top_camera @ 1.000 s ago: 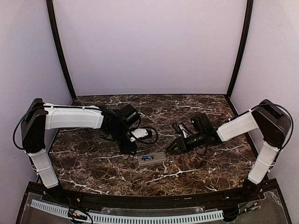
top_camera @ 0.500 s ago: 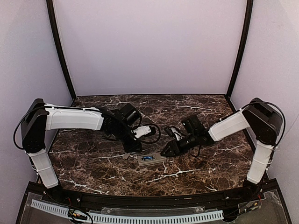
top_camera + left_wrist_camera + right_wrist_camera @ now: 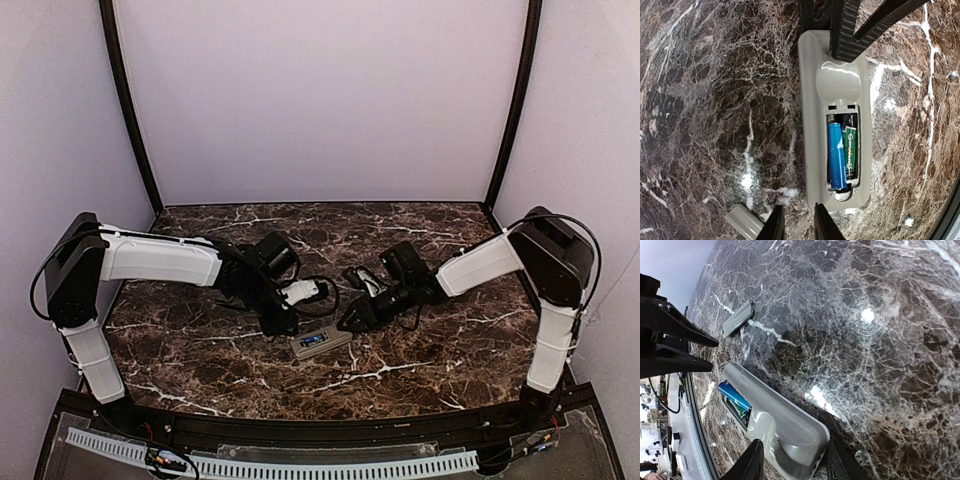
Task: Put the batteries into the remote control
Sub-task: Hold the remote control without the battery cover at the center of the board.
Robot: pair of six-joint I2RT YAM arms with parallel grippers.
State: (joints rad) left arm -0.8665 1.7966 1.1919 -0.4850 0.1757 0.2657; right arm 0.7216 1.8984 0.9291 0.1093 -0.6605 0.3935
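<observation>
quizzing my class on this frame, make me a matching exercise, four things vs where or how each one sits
Things:
1. blue battery
2. grey battery cover
3. right gripper
4. remote control

Places or states:
a. lying back up on the marble table, bay uncovered
b. straddling the remote's end farthest from the bay
c. inside the open bay
d. loose on the table, off the remote

Pairs: 1-c, 2-d, 3-b, 4-a

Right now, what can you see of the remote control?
The remote control lies flat on the marble table, grey plastic back up. Its battery recess is uncovered and holds a blue battery beside a black-and-green battery. The right gripper straddles the end away from the recess; whether it grips is unclear. Its face is hidden.
</observation>
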